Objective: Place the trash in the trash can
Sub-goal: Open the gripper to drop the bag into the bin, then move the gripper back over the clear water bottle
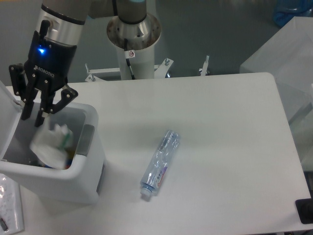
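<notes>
Your gripper hangs over the open trash can at the 9 o'clock side of the table, its black fingers spread apart and holding nothing. White lettering on the gripper body reads "ROBOTIQ", beneath a lit blue indicator. The crumpled clear-white wrapper with green marks lies inside the can, directly below the fingertips and apart from them; whether it has come to rest or is in mid-fall you cannot tell. It hides most of the can's contents; only a sliver of coloured material shows at its lower edge. The grey latch panel faces 3 o'clock on the can's front wall, and the hinged lid stands open at the frame's left edge, cut off.

The squashed clear bottle lies flat on the table near centre, well apart from the can, its cap end toward 7 o'clock. Its white-purple label is too small to read. A small round red-and-white sticker on the arm's base column is likewise illegible. At 7 o'clock a clear bag is cut off by the frame; at 5 o'clock a dark object is also cropped
</notes>
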{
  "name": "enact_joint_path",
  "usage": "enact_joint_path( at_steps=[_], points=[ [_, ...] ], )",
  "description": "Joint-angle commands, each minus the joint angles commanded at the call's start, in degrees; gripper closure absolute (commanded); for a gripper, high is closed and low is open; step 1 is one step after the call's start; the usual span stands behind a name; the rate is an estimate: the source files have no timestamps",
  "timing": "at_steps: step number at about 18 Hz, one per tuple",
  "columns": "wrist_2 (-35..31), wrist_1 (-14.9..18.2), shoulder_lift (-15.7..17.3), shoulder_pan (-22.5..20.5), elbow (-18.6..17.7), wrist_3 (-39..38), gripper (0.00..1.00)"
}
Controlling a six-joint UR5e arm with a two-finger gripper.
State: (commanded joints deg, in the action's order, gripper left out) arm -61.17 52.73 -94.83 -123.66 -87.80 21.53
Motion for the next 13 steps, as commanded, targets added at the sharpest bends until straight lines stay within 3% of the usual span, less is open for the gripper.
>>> enact_joint_path(
  at_steps=[2, 4, 9, 13],
  points=[
    [0.2, -0.2, -0.4, -1.0, 0.4, 0.0, 0.0],
    [0.3, -0.4, -1.7, -5.2, 0.9, -0.4, 0.0],
    [0.4, -0.4, -8.6, -14.9, 2.9, -0.5, 0.0],
    [0.0, -0.5, -15.0, -18.0, 6.8, -0.2, 0.0]
  ],
)
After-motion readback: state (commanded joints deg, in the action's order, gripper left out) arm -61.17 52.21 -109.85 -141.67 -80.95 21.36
